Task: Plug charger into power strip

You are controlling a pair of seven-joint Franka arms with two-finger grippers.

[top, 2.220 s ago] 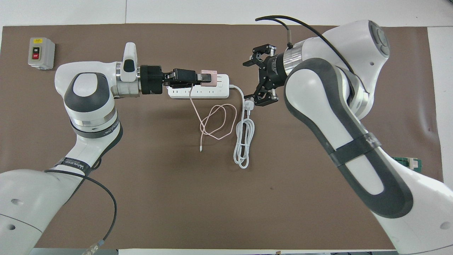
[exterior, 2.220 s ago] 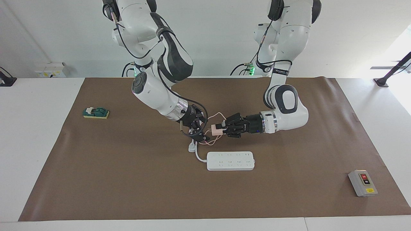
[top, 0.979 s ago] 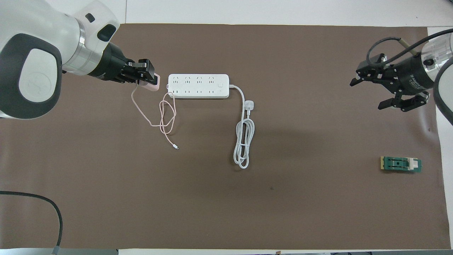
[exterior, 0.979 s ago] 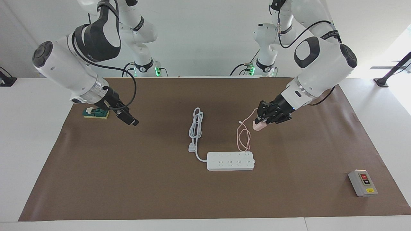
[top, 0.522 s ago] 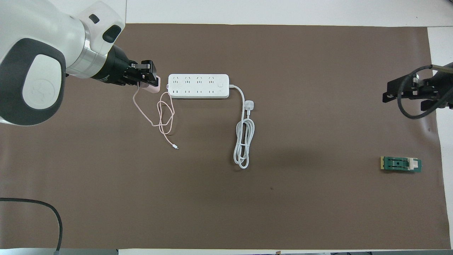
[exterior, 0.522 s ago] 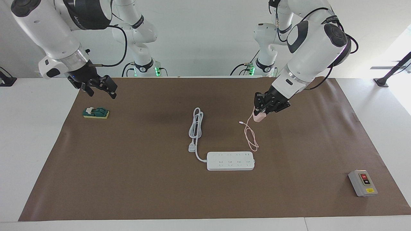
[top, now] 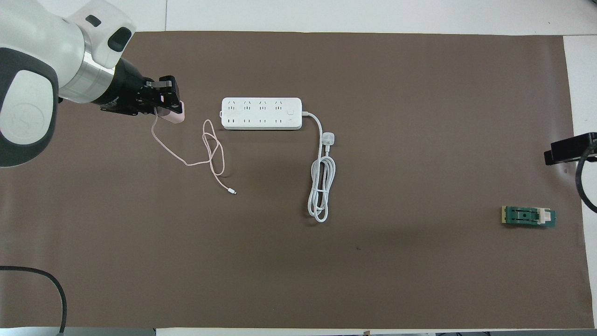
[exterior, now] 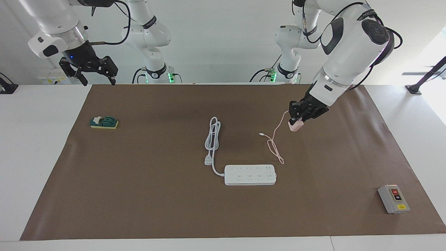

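Note:
The pale pink charger [exterior: 294,127] [top: 174,114] hangs in the air with my left gripper [exterior: 296,121] [top: 166,102] shut on it, over the brown mat toward the left arm's end from the power strip. Its thin pink cable [exterior: 275,146] [top: 211,148] trails down and loops on the mat beside the strip. The white power strip [exterior: 250,174] [top: 261,113] lies flat mid-table with nothing plugged in. My right gripper [exterior: 93,74] is open and raised high over the right arm's end; only a dark part of it [top: 570,148] shows in the overhead view.
The strip's thick white cord [exterior: 213,137] [top: 321,186] lies coiled, ending in a white plug [exterior: 208,161] [top: 329,138]. A grey switch box [exterior: 393,199] sits toward the left arm's end. A green block [exterior: 104,122] [top: 528,216] lies toward the right arm's end.
My left gripper has carried the charger away from the power strip toward the left arm's end, dragging the pink cable. The right arm has lifted and pulled back toward its base.

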